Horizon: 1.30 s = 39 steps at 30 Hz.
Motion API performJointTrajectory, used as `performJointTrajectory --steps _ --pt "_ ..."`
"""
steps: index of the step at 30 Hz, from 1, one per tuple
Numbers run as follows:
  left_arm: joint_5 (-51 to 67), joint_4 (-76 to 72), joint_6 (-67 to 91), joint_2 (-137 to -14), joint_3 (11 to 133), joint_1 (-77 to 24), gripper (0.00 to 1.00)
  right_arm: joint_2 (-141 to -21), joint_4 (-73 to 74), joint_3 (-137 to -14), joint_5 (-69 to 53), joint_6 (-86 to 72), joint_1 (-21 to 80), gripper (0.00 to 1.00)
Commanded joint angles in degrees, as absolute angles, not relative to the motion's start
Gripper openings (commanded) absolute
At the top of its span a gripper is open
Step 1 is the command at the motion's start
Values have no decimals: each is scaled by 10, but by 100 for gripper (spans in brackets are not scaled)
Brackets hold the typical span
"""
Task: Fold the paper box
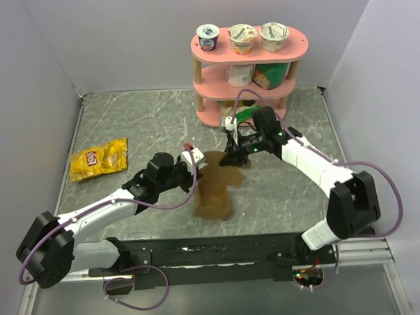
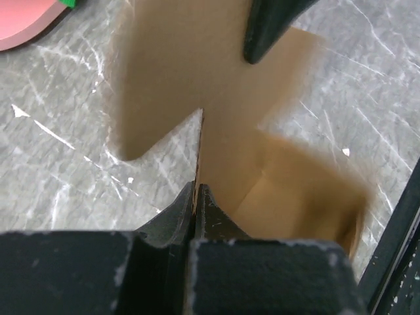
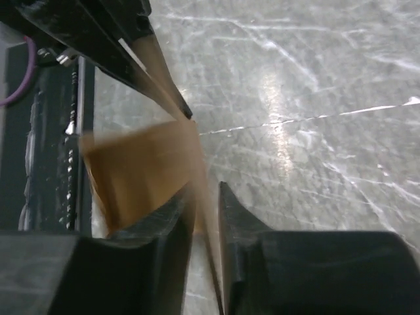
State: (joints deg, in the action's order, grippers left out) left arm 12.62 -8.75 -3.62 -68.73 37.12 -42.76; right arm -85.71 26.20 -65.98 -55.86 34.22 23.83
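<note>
- Paper box: plain brown cardboard, partly folded. It sits at the middle of the table, toward the near side and between the two arms. Its outline is blurred in every view.
- Left jaws: closed on a thin upright edge of the paper box, on its left side. The left wrist view shows the card pinched between the tips.
- Right jaws: at the far right edge of the paper box, drawn close together with a flap standing between them. A narrow gap shows, and I cannot tell whether they clamp the card.
- Left arm: white, reaching in from the near left.
- Right arm: white, reaching in from the near right.
- Table: grey marbled top.
- Snack bag: yellow, lying flat at the left, well apart from the paper box.
- Shelf: pink and tiered, at the far side of the table.
- Cups: three in a row on the top tier of the shelf.
</note>
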Motion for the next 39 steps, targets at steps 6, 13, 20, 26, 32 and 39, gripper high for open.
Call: performJointTrajectory --steps 6,13,20,26,32,39 --pt "82 -154 16 -680 398 -420 57 -762 117 -598 -381 248 288 0" --pt "148 -212 61 -678 382 -378 96 -706 103 -562 -311 212 288 0" --pt "173 -208 88 -620 347 -346 99 -692 120 -575 -281 212 289 0" --pt "177 -320 200 -575 273 -266 85 -719 179 -617 -285 235 289 0" --pt "170 -275 240 -692 372 -231 70 -734 213 -635 -295 243 289 0" --pt "185 -304 266 -834 451 -229 64 -738 210 -635 -283 226 290 0"
